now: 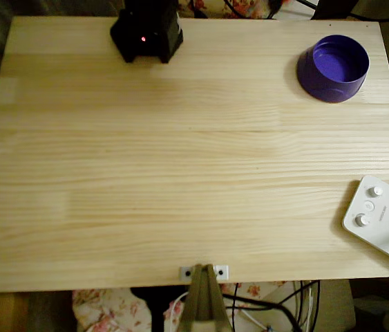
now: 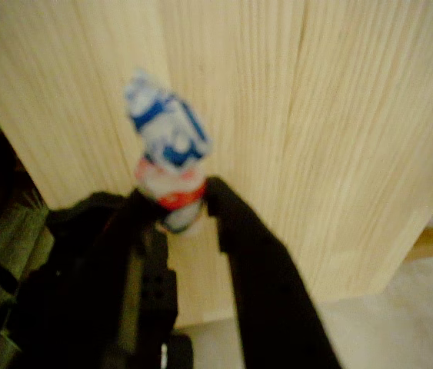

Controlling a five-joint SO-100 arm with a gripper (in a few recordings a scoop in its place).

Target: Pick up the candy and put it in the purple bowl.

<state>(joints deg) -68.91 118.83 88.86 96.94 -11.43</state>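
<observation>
In the wrist view the candy [image 2: 168, 150] stands on end between my black fingers [image 2: 235, 223]. Its white-and-blue twisted end points away from me and its red part sits at the pinch. My gripper [image 2: 179, 206] is shut on it, held above the pale wooden table [image 2: 339, 138]. The picture is blurred. In the overhead view the purple bowl [image 1: 334, 68] rests upright at the table's far right corner, with nothing inside it. My arm's black body [image 1: 146, 31] sits at the table's top edge, left of centre, well away from the bowl.
A white device with knobs [image 1: 381, 218] lies at the right edge of the table [image 1: 180, 173], partly over it. A small metal bracket [image 1: 204, 272] is fixed at the middle of the near edge. Cables hang below the near edge.
</observation>
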